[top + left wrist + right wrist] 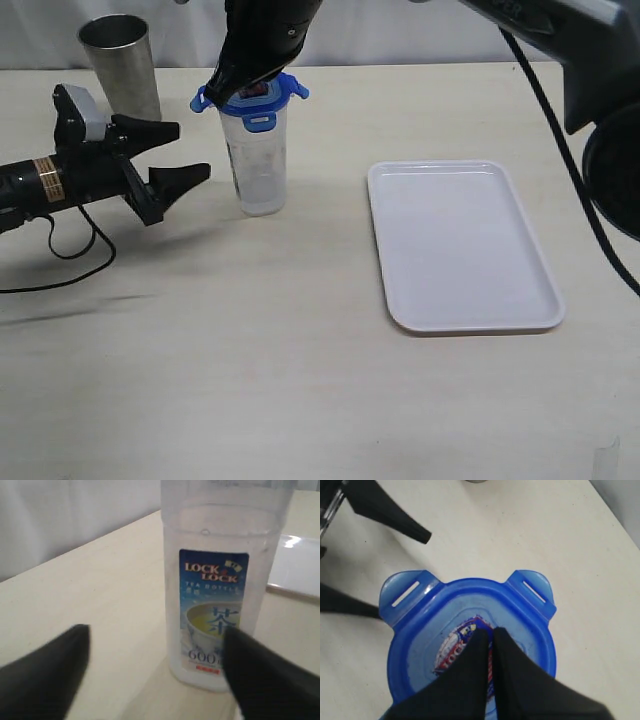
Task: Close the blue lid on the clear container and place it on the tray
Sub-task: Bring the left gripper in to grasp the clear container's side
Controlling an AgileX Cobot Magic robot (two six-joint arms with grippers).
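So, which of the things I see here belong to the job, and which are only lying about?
For the job:
- lid, sitting on top of the container
- container, upright
- tray, nothing on it

Only lying about:
- steel cup, upright, far left in the exterior view
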